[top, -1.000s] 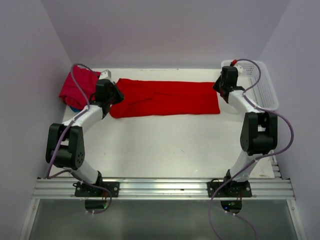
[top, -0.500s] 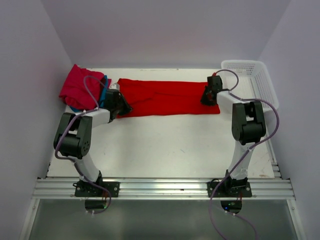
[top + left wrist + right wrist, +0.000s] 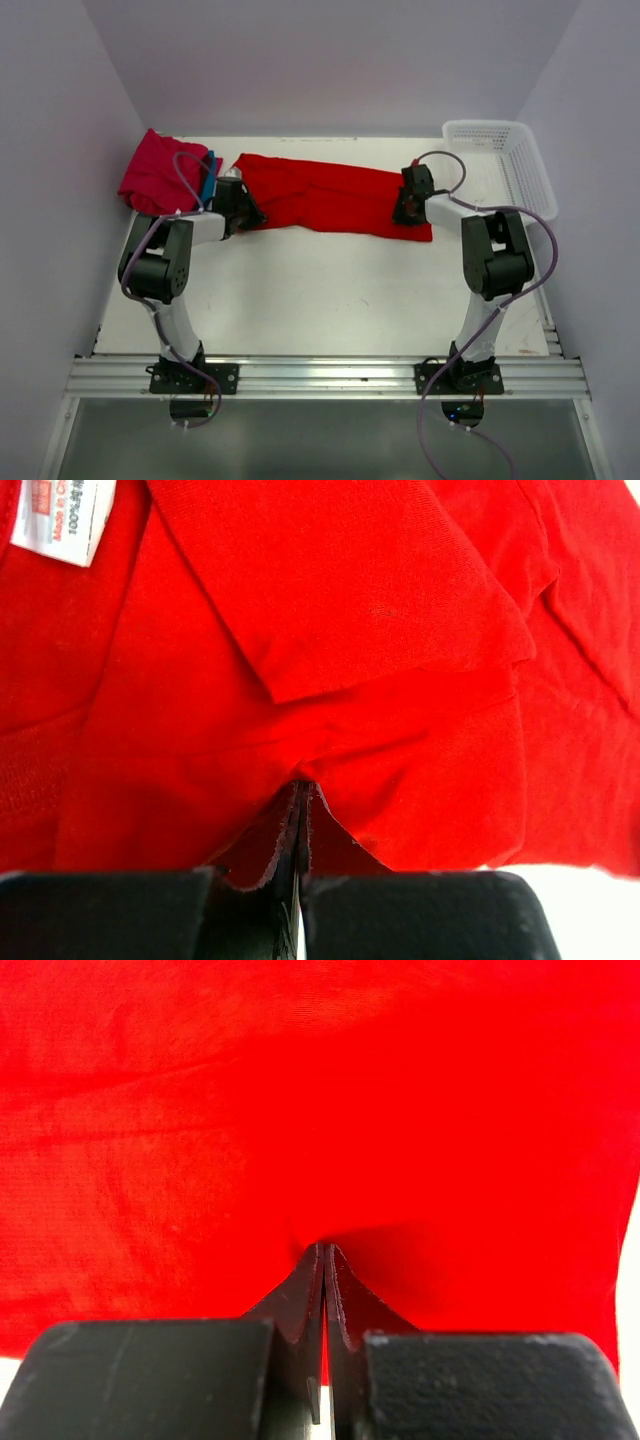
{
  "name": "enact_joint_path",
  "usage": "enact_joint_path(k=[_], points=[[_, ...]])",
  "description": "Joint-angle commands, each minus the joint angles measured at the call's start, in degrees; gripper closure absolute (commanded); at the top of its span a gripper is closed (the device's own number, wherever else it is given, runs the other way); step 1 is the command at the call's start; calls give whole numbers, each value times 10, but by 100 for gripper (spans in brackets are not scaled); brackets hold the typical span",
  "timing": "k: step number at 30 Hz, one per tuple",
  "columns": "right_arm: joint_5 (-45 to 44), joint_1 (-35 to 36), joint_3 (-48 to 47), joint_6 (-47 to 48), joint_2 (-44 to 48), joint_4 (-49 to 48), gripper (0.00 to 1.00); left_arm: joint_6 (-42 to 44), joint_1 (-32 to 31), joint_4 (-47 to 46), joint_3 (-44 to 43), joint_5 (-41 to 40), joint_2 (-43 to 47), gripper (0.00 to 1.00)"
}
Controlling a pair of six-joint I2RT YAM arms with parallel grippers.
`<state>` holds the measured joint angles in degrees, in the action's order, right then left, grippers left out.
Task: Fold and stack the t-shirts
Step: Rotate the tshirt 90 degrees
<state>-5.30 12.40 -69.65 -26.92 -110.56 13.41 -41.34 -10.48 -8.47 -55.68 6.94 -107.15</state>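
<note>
The bright red t-shirt point(image 3: 330, 198) lies as a long folded strip across the far part of the table, slanting down to the right. My left gripper point(image 3: 248, 208) is shut on the strip's left end, and the left wrist view shows the red cloth point(image 3: 350, 630) pinched between the closed jaws point(image 3: 300, 792). My right gripper point(image 3: 404, 208) is shut on the right end, with red cloth point(image 3: 300, 1090) pinched at its tips point(image 3: 325, 1252). The crimson-pink t-shirt point(image 3: 155, 175) sits bunched at the far left. A sliver of the teal-blue t-shirt point(image 3: 209, 187) shows beside it.
A white mesh basket point(image 3: 505, 160) stands at the far right corner. The white table point(image 3: 330, 295) stretches toward the arm bases. A white garment label point(image 3: 62, 518) shows at the top left of the left wrist view.
Both grippers have come down onto the red shirt's ends and closed on it. The right end has been drawn inward and nearer, so the strip now slants.
</note>
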Motion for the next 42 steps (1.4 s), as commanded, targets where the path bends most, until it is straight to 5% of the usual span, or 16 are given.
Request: enact_joint_path(k=[1, 18, 25, 42], points=[[2, 33, 55, 7, 10, 69, 100, -5, 5, 8, -36, -21, -39, 100], [30, 145, 211, -3, 206, 177, 100, 9, 85, 124, -284, -6, -183, 100], [64, 244, 271, -59, 254, 173, 100, 4, 87, 135, -352, 42, -242, 100], [114, 483, 213, -157, 136, 71, 100, 1, 86, 93, -502, 225, -381, 100]])
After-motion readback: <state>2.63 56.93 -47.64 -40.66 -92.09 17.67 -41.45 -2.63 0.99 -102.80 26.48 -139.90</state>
